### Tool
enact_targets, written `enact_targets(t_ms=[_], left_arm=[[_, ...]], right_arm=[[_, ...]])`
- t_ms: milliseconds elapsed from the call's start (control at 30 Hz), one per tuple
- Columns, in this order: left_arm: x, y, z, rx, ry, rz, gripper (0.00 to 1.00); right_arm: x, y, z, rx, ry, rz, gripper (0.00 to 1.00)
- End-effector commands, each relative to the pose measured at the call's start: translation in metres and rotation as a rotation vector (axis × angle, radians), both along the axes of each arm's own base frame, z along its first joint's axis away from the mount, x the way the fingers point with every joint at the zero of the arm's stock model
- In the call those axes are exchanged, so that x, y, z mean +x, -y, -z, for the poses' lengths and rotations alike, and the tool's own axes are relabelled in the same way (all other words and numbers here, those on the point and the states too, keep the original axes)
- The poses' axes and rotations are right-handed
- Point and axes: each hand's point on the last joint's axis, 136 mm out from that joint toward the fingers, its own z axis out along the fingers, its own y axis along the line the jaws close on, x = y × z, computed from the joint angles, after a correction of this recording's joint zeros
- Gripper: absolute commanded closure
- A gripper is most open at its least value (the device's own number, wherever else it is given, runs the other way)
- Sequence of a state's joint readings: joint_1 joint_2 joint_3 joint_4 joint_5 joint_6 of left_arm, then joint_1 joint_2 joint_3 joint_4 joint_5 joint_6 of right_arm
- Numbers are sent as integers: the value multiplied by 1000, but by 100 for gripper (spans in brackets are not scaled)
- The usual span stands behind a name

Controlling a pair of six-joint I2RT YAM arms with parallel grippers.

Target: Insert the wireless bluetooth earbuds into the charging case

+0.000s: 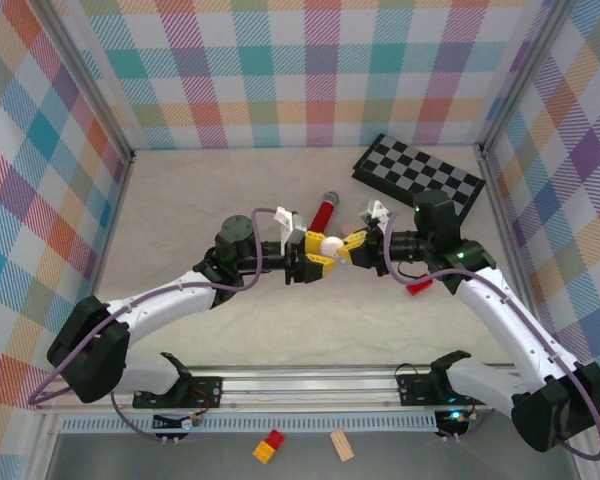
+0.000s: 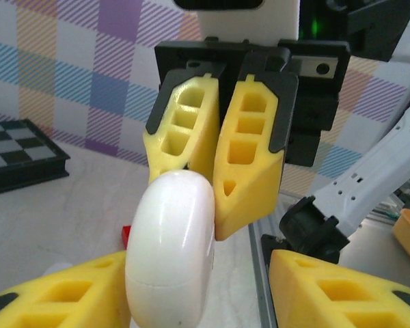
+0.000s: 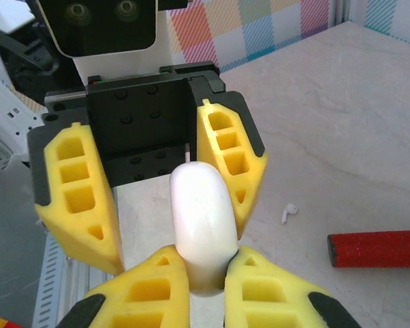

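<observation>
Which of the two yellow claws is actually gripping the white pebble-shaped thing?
The right gripper: its fingers are pinched shut on the white case, whereas the left gripper has its fingers standing apart on either side of it.

White charging case (image 1: 331, 244), yellow jaws, red microphone (image 1: 322, 214), black-and-grey chequered board (image 1: 420, 177), pastel plaid walls (image 1: 310, 70)

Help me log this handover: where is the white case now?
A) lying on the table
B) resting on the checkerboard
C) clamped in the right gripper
C: the right gripper is shut on the white case, with the left gripper open, its fingers apart on either side.
</observation>
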State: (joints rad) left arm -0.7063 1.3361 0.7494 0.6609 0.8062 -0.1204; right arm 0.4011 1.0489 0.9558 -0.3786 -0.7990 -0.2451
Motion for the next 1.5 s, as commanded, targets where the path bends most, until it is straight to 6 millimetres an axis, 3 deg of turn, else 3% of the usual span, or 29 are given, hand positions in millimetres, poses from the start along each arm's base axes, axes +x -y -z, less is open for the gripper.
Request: enact_targets(t_ms=[0, 333, 533, 633, 700, 800, 1100, 1233, 1467], left_arm=[[-10, 3, -13, -65, 62, 52, 54], [-13, 3, -6, -53, 143, 61, 62], [-10, 3, -5, -36, 151, 52, 80], [-11, 4, -6, -39, 151, 54, 85], [-11, 4, -7, -42, 151, 53, 83], [-12, 4, -8, -44, 147, 49, 71], [-10, 6, -8, -38, 131, 50, 69], [-10, 7, -11, -44, 122, 56, 60], [-9, 7, -14, -45, 118, 52, 60]], right_arm=[[-9, 0, -13, 35, 39, -43, 87], [-12, 0, -15, 52, 35, -52, 88], [-13, -1, -16, 59, 28, -59, 88], [-12, -1, -14, 57, 21, -58, 88], [-12, -1, -13, 53, 19, -56, 88], [-12, -1, -12, 51, 17, -59, 88], [-13, 0, -11, 46, 17, -58, 90], [-12, 0, -8, 37, 14, -58, 90], [-13, 0, -6, 36, 13, -64, 91]])
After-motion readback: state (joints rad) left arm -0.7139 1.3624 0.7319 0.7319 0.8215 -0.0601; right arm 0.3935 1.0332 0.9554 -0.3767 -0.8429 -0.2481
